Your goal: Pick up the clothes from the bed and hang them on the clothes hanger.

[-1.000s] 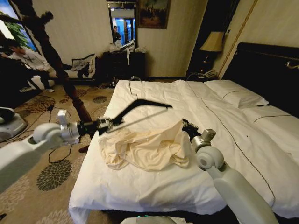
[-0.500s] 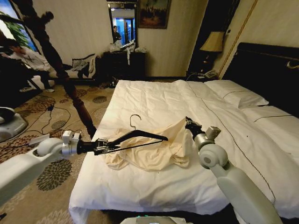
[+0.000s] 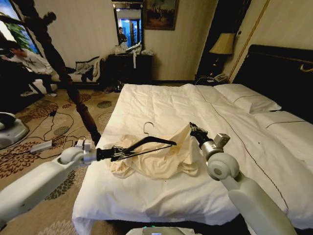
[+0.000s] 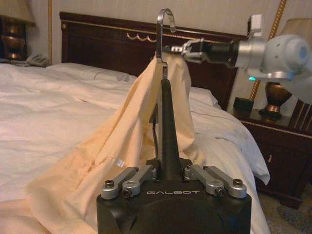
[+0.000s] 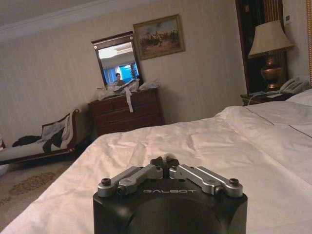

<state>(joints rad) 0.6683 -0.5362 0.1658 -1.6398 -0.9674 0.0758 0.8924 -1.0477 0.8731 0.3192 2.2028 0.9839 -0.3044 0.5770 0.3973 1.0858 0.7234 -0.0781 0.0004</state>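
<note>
Clothes (image 3: 161, 155), one cream shirt, lie bunched on the white duvet of the bed (image 3: 161, 103) in the head view, near the foot-end edge, around six o'clock from the middle of the mattress. We see the left end effector (image 3: 119, 152) reaching in from nine o'clock, closed on one end of the clothes hanger (image 3: 146, 143), which lies nearly level over the shirt with its thin hook (image 3: 146, 128) standing up at twelve o'clock. The right end effector (image 3: 192, 129) comes in from four o'clock and sits at the raised upper edge of the shirt; from this view we cannot tell how its fingers stand. White pillows (image 3: 247, 100) rest toward two o'clock against the dark headboard (image 3: 279, 73).

Through the left wrist camera, we see the left end effector (image 4: 171, 171) with its fingers drawn together around the base of the black hanger (image 4: 168, 126). The hanger rises straight away from the camera, its metal hook (image 4: 165, 19) at the far tip. The shirt (image 4: 117, 146) drapes like a tent from just below the hook down to the bedding. The right end effector (image 4: 170, 48) is farther off, with its tips closed and pinching the shirt's peak beside the hook.

Through the right wrist camera, we see the right end effector (image 5: 165, 161) with its linkages folded in and its tips meeting. Beyond it the duvet (image 5: 204, 141) stretches toward a dresser (image 5: 126, 112) and mirror (image 5: 116, 61).
</note>
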